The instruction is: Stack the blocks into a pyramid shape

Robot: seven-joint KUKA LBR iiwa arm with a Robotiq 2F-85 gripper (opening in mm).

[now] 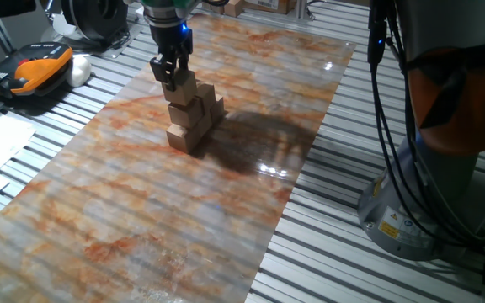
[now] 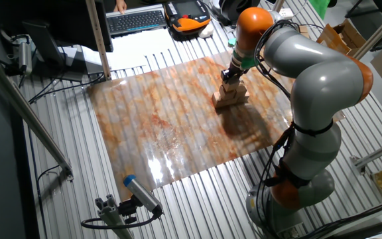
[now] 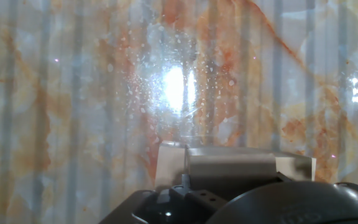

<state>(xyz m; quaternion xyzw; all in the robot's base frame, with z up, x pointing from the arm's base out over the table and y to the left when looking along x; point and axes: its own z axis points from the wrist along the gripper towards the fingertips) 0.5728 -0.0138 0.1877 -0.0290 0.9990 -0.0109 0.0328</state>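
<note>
Going left to right: an orange-and-black device [image 1: 36, 69] is sitting at the left edge, off the marbled surface [image 1: 141, 219]. Next comes the pyramid shape [image 1: 194, 109], standing toward the far end of that surface, tan blocks stepping up with the end effector [image 1: 170, 74] hanging right at the top block [image 1: 183, 87]. The fingers are looking narrow around it, but honestly I can't tell whether they're gripping it or have let go. The hand view isn't helping much, mostly showing the marbled surface and glare, with a bit of pale block at the bottom edge.

Handling guess: these cubes are looking light, stiff and plain wood, so they're not fragile, but a light stack is going to shove sideways easily. I'd be taking each one by two opposite flat faces, centred.

The surface is looking glossy and is throwing glare, so probably slick. Further right, the arm's grey base [image 1: 432, 194] with dangling cables [image 1: 386, 101] is crowding the slatted table [image 1: 343, 269], and a keyboard [image 2: 136, 20] is sitting at the back.
</note>
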